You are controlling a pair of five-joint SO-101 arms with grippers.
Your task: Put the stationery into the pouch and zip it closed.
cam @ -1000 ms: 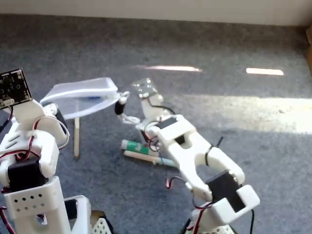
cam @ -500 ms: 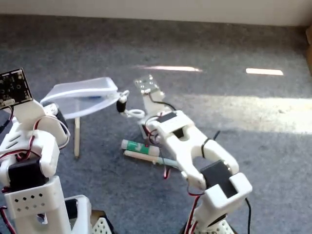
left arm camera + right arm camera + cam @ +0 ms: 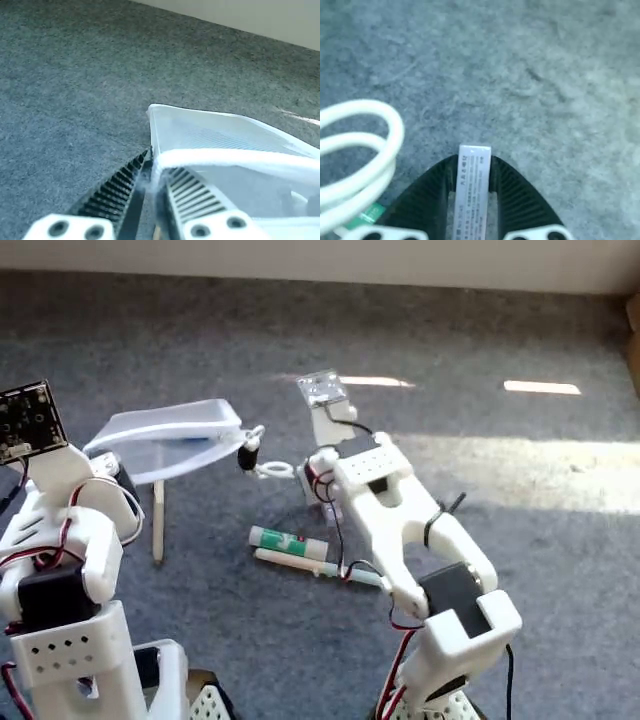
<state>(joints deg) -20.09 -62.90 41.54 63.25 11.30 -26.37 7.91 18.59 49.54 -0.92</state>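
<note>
The left gripper (image 3: 152, 165) is clamped on the rim of the translucent white mesh pouch (image 3: 165, 435), holding it up off the grey carpet (image 3: 480, 360). This is probably so that the mouth stays presented for loading, though I cannot tell how far it gapes. Beside the pouch, on the side away from the clamped rim, the right gripper (image 3: 473, 162) pinches a small flat white piece with a printed label (image 3: 472, 195) narrowly between its jaws, over the carpet and not yet at the pouch. More stationery waits on the carpet. A green-and-white glue stick (image 3: 288, 541) and a slim white pen (image 3: 300, 563) lie side by side near the pouch's free end, and a pale wooden stick (image 3: 157, 520) lies under the pouch. Loading looks barely begun.
</note>
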